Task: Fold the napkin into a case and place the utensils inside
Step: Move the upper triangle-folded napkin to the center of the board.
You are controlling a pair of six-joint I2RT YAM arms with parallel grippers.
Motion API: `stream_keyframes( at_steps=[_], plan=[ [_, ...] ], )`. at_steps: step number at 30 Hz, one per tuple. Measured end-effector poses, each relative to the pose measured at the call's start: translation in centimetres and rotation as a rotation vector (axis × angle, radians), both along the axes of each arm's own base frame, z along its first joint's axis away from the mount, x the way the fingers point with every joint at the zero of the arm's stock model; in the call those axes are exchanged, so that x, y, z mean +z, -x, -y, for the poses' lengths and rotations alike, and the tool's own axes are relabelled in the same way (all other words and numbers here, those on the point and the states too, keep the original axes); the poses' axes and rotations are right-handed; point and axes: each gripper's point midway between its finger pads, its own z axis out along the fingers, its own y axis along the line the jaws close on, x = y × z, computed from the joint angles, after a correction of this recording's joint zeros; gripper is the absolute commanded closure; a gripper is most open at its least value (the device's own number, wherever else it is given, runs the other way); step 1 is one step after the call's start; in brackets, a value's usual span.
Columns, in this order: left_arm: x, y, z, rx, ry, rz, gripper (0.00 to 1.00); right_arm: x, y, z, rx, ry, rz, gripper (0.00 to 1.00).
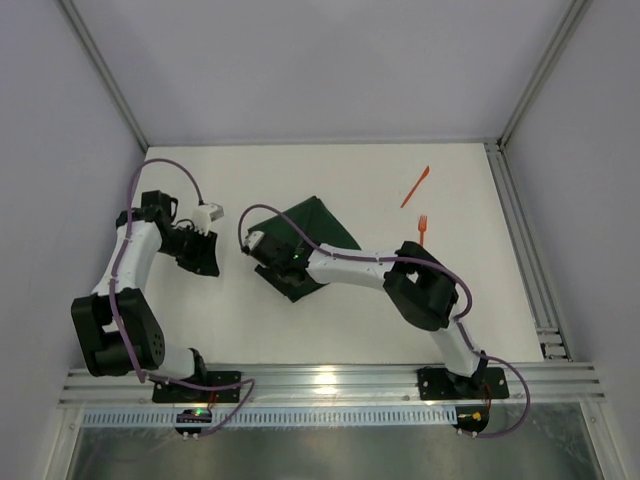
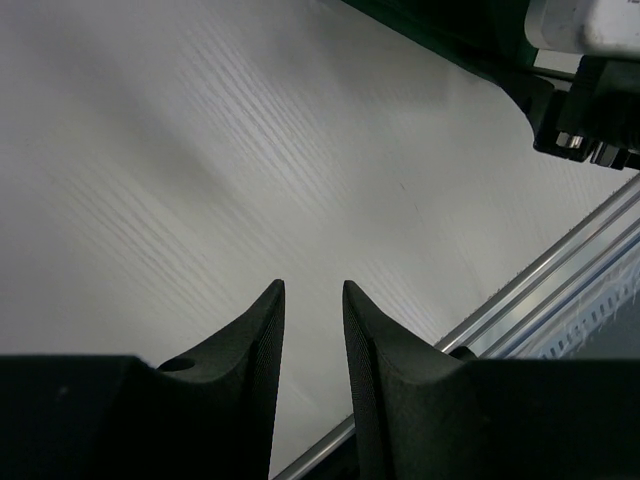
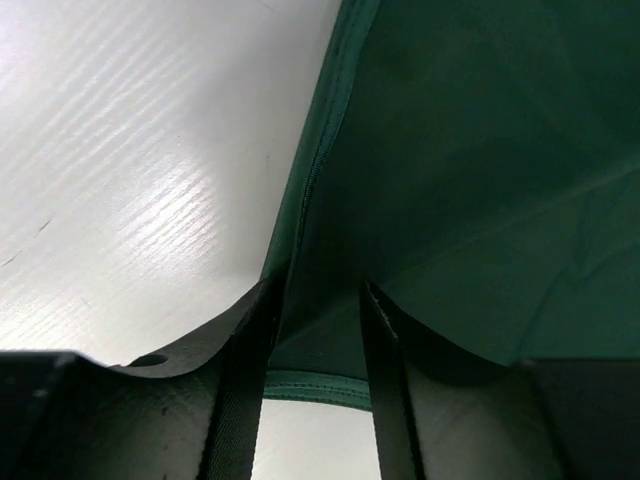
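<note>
Right end effector point(image 3: 315, 300) sits at napkin point(image 3: 480, 160) edge, fingers parted w/ cloth hem between them; can't tell if it's pinching or loose. Left end effector point(image 2: 313, 300) off to the left over bare table point(image 2: 150, 150), fingers slightly apart, holding nothing. Napkin mid-table in top view, partly folded, not yet a narrow case. Fork point(image 1: 422, 230) and knife point(image 1: 415, 187) lie apart on table, right of napkin, untouched. Judged approx. early-mid: folding ongoing, both utensils left to insert. No readable brands, labels or text.
</note>
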Motion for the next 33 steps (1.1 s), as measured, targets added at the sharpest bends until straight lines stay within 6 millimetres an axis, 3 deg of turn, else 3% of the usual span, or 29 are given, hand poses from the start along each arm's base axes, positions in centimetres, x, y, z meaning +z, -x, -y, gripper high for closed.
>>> stream_keyframes(
  at_steps=[4,11,15,19,26,30,33],
  plan=[
    [0.0,-0.2,0.0,0.005,0.000,0.004,0.68,-1.2,0.3,1.0,-0.032,0.018,-0.004,0.78],
    [-0.2,-1.2,0.2,0.064,0.023,-0.016,0.68,-1.3,1.9,3.4,-0.061,0.000,0.003,0.81],
    [-0.5,-3.1,0.9,0.083,0.019,-0.016,0.68,-1.4,3.3,5.8,-0.071,0.013,-0.002,0.81],
    [-1.3,-4.3,3.1,0.038,-0.005,-0.008,0.67,-1.5,4.8,7.8,-0.063,0.019,0.001,0.78],
    [-2.6,-4.1,8.1,-0.146,-0.038,0.017,0.65,-1.5,7.6,10.4,-0.025,-0.004,-0.018,0.66],
    [-2.7,-4.3,9.0,-0.295,-0.069,0.124,0.59,-1.0,9.0,11.4,-0.002,-0.054,-0.040,0.61],
    [-2.7,-3.2,9.0,-0.467,-0.098,0.238,0.54,0.1,10.0,11.4,0.026,-0.123,-0.056,0.58]
  ],
)
